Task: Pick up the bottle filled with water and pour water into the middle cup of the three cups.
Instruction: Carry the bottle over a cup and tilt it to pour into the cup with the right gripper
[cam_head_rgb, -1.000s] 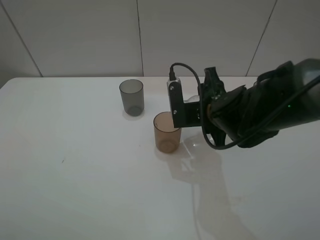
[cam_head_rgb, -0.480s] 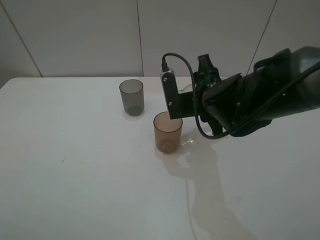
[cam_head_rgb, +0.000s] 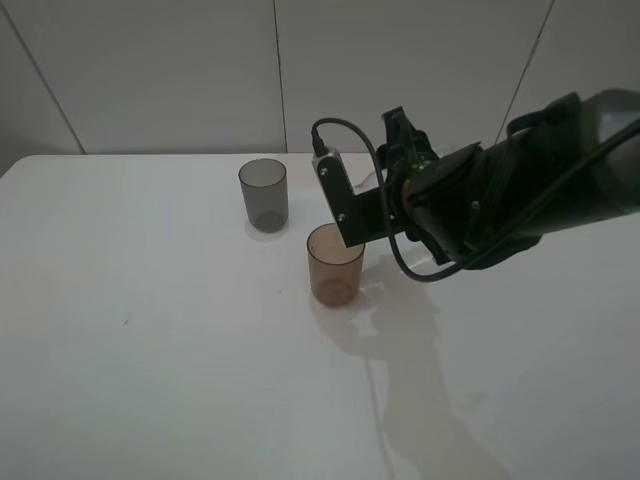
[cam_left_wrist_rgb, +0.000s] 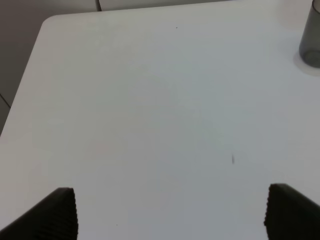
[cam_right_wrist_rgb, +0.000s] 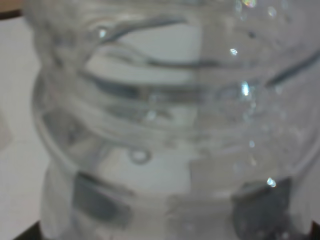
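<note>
The amber-brown middle cup stands upright on the white table. The smoky grey cup stands behind it to the left. The mauve-pink cup is hidden behind my right arm. My right gripper is shut on the clear bottle, which fills the right wrist view with droplets inside. In the exterior view the bottle is hidden behind the wrist camera block, which hangs tilted just above the amber cup's right rim. My left gripper is open and empty over bare table.
The white table runs to a tiled wall at the back. The grey cup also shows at the edge of the left wrist view. A table corner shows in the left wrist view.
My right wrist has tilted further and shifted up and to the left, bringing the held bottle closer over the amber cup. The cups have not moved.
</note>
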